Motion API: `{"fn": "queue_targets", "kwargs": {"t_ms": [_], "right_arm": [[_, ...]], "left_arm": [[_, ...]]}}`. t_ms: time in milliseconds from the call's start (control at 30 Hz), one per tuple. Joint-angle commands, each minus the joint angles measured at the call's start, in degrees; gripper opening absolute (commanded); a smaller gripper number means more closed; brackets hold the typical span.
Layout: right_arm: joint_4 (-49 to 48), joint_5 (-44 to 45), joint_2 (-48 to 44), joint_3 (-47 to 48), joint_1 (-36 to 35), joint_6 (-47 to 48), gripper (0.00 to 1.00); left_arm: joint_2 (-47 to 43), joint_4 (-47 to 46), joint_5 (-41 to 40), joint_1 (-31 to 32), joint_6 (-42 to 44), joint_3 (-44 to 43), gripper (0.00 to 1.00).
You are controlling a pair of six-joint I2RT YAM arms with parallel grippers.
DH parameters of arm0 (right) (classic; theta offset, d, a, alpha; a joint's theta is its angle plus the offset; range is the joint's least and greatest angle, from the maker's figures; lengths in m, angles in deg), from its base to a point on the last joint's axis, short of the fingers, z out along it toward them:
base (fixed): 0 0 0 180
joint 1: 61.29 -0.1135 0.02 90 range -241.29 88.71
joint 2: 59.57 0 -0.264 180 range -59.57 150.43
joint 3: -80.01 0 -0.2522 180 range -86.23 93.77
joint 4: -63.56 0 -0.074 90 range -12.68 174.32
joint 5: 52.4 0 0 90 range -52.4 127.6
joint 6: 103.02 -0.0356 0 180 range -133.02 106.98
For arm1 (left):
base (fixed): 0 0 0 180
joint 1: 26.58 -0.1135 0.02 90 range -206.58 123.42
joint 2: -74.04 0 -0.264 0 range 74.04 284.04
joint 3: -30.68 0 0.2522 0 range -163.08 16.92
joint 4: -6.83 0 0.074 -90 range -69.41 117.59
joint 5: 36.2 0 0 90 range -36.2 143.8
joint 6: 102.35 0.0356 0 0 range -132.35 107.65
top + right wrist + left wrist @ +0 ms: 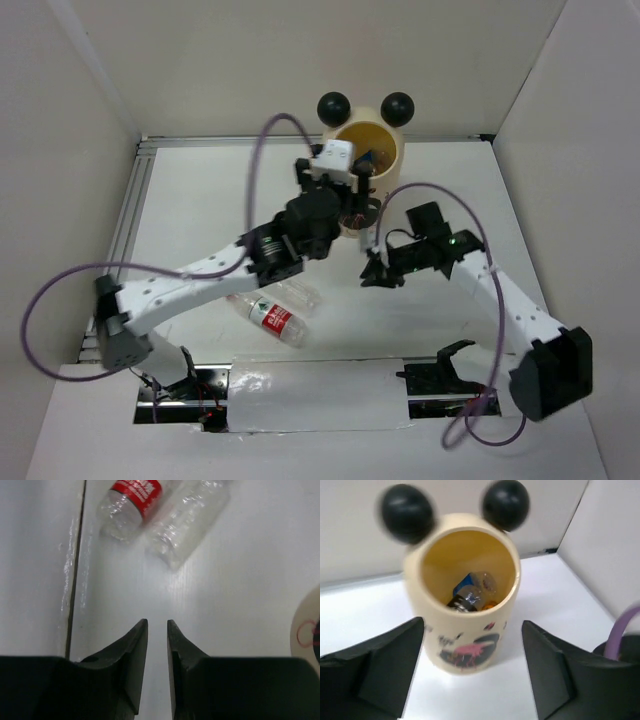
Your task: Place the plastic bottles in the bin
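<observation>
You have a white worktop (210, 190) boxed in by plain pale walls (250, 60) at the back and both sides. An aluminium rail (128, 220) runs along its left edge.

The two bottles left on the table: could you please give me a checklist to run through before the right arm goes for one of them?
1. Targets in view: ok; the red-labelled bottle and the clear bottle lie side by side on the table.
2. Right end effector empty: ok; nothing between its fingers.
3. Right end effector open enough: not ok; only a narrow gap.
4. Aligned on a bottle: not ok; both lie ahead, apart from its fingers.
5. Left end effector clear of the two bottles: ok; open, empty, up at the bin.
6. Bin upright: ok; bottles inside it.
</observation>
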Motion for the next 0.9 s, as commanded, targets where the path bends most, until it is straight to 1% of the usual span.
{"fn": "queue_targets", "kwargs": {"t_ms": [0, 33, 67, 100, 133, 167, 200, 233, 267, 300, 333, 367, 400, 433, 467, 500, 533, 567, 600, 633, 700, 767, 867], "right_arm": [[-25.4, 19.6, -8.1, -6.5, -16.2, -26.6, 0.30], [-27.0, 21.4, -7.6, -6.5, -18.8, -28.8, 0.37], [-29.8, 21.4, -6.4, -6.5, -20.3, -34.1, 0.46], [-31.1, 21.4, -3.6, -5.6, -21.1, -36.8, 0.53], [-32.1, 22.8, -1.8, -4.7, -22.8, -39.5, 0.65], [-32.8, 22.8, 0.0, -3.4, -23.8, -41.4, 0.68], [-34.6, 23.7, 3.5, -0.5, -24.7, -45.9, 0.71], [-35.7, 25.9, 5.6, 1.3, -26.4, -48.8, 0.73], [-36.3, 26.9, 7.9, 3.5, -27.4, -51.2, 0.73], [-36.3, 28.1, 13.2, 8.8, -28.3, -56.0, 0.73], [-35.2, 29.5, 16.1, 11.8, -30.2, -57.6, 0.74], [-34.2, 30.4, 18.9, 14.8, -31.2, -59.1, 0.74], [-32.8, 30.4, 23.8, 20.0, -32.1, -61.2, 0.74], [-32.8, 31.1, 26.0, 22.3, -34.0, -61.9, 0.76], [-32.0, 32.0, 27.9, 24.4, -35.0, -61.9, 0.76], [-31.2, 33.2, 29.8, 26.2, -36.0, -62.7, 0.77], [-31.2, 34.5, 33.3, 29.3, -36.9, -63.8, 0.79], [-30.3, 34.5, 35.2, 30.6, -37.4, -64.5, 0.79], [-29.8, 34.5, 36.9, 31.5, -37.4, -64.5, 0.80], [-29.1, 35.1, 40.7, 32.8, -37.4, -65.9, 0.80], [-29.1, 35.7, 41.7, 32.8, -37.4, -65.9, 0.84], [-28.5, 37.1, 43.8, 32.8, -38.0, -65.2, 0.85], [-28.5, 41.5, 46.3, 32.2, -39.4, -64.1, 0.85]], "left_arm": [[-15.8, 16.5, -11.0, -0.3, -13.6, 6.1, 0.85], [-19.1, 22.1, -12.5, -0.3, -18.1, 8.4, 0.70], [-26.1, 28.5, -13.4, -0.3, -23.3, 10.5, 0.64], [-29.7, 34.7, -13.4, -0.3, -34.1, 12.6, 0.57], [-33.0, 46.8, -13.4, -0.3, -39.8, 16.7, 0.49], [-36.2, 52.2, -12.1, -0.3, -45.3, 18.5, 0.41], [-42.0, 56.5, -9.0, -0.3, -53.3, 20.4, 0.34], [-44.4, 60.0, -7.2, -0.3, -56.4, 24.1, 0.34], [-46.8, 64.2, -5.4, -0.3, -58.5, 26.3, 0.36], [-48.7, 66.4, -1.9, -0.3, -61.1, 28.1, 0.50], [-51.2, 68.4, -0.3, -0.3, -67.0, 31.1, 0.59], [-52.0, 69.5, 1.3, -0.9, -68.3, 32.3, 0.67], [-52.0, 72.3, 4.2, -0.9, -72.4, 33.2, 0.71], [-52.0, 73.7, 5.2, -0.9, -74.3, 34.5, 0.79], [-52.0, 74.8, 6.2, -0.9, -75.5, 35.1, 0.81], [-52.0, 77.7, 7.0, -0.9, -77.1, 35.2, 0.83], [-52.0, 78.9, 8.3, -0.9, -80.2, 35.8, 0.85], [-52.0, 79.7, 8.8, -0.9, -81.3, 36.6, 0.85], [-52.9, 80.2, 9.6, -0.9, -82.3, 37.2, 0.87], [-54.2, 80.7, 11.0, -0.9, -83.7, 38.2, 0.87], [-55.0, 80.7, 11.0, -0.9, -84.3, 39.5, 0.87], [-58.1, 81.3, 12.1, -0.9, -85.0, 40.9, 0.87], [-62.2, 81.3, 13.2, -0.9, -86.5, 43.9, 0.87]]}}
